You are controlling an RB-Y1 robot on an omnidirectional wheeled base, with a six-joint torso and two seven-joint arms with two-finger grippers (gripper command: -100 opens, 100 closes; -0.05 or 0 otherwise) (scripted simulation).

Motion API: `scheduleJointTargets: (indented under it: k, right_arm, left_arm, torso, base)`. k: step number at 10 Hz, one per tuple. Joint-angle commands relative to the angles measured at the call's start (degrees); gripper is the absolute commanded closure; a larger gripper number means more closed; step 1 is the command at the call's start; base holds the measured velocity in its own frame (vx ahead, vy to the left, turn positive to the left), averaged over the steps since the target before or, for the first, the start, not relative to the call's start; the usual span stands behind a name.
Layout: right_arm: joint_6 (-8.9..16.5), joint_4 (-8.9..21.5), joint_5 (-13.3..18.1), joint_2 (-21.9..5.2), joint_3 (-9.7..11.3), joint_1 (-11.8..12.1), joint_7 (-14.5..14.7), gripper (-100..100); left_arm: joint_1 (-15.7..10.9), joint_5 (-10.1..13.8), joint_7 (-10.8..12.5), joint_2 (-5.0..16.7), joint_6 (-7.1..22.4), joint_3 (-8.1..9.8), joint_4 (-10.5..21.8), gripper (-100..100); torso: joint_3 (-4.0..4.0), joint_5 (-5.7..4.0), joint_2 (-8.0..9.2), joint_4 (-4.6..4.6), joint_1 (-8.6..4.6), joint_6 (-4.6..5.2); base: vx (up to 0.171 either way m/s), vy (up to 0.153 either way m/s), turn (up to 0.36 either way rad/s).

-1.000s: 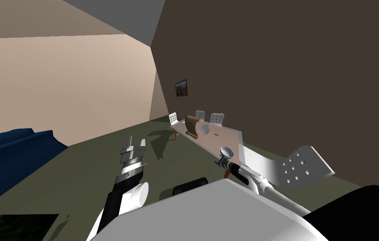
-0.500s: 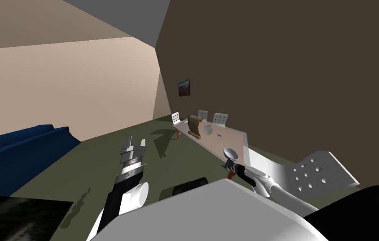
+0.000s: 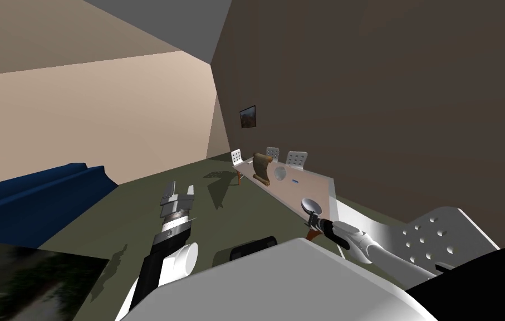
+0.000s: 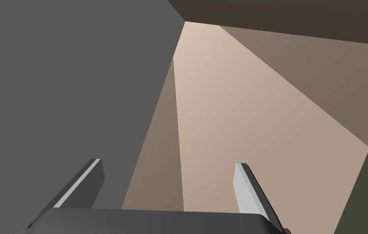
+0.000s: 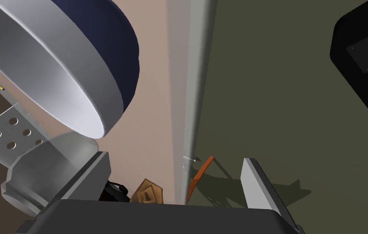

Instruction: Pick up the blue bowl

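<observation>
Two spread fingers (image 5: 256, 183), right gripper (image 5: 175, 159) (left gripper (image 4: 168, 162) likewise), blue bowl (image 5: 69, 69) beside one.

The dark blue round bowl (image 5: 77, 53), just beyond one finger of the right claw (image 5: 175, 159), looked hard and smooth. Its broad grey band carried a soft, metal-like sheen, and the blue part was matt. Beneath that claw the pale beige tabletop (image 5: 150, 122) was flat and matt, its material not clear. The olive floor (image 5: 280, 101) beside it was equally dull. The claw's thin blade fingers (image 5: 256, 178) were smooth light grey with a faint gloss, on a matt dark body. Near that claw the white perforated chair (image 3: 462, 239) looked smooth, like moulded plastic. Well off to the outer side of the left claw (image 3: 180, 186), the dark blue sofa (image 3: 34, 195) was matt.
</observation>
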Motion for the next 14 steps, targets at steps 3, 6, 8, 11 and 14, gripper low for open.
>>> scheduleJointTargets:
  k: [3,6,8,11,14]
  right_arm:
    - [0.1,5.6,2.6,-2.3,0.5,-1.3,3.1,-100]
    - [0.7,9.0,4.6,-5.2,1.7,-2.0,4.9,-100]
    - [1.1,9.3,4.9,-6.0,3.1,-2.8,4.2,-100]
    - [2.1,8.8,6.9,-5.5,2.0,-1.3,1.9,-100]
    - [4.2,7.1,12.4,-3.7,-1.5,3.1,-3.6,-100]
  left_arm:
    - [0.0,0.0,0.0,0.0,0.0,0.00,0.0,0]
    - [0.0,0.0,0.0,0.0,0.0,0.00,0.0,0]
    - [0.0,0.0,0.0,0.0,0.0,0.00,0.0,0]
    - [0.0,0.0,0.0,0.0,0.0,0.00,0.0,0]
    - [0.0,0.0,0.0,0.0,0.0,0.00,0.0,0]
  torso:
    - [0.00,0.00,0.00,0.00,0.00,-0.01]
    - [-0.01,0.01,-0.02,0.00,0.05,0.00]
    - [0.00,0.00,0.00,0.00,0.02,0.00]
    - [0.03,-0.04,0.05,0.01,-0.11,-0.03]
    - [0.10,-0.07,0.17,0.04,-0.24,-0.01]
  base:
    - [0.006,0.024,0.072]
    - [0.011,0.034,0.072]
    - [0.003,0.018,0.042]
    - [-0.009,-0.012,0.103]
    - [-0.039,-0.044,0.243]
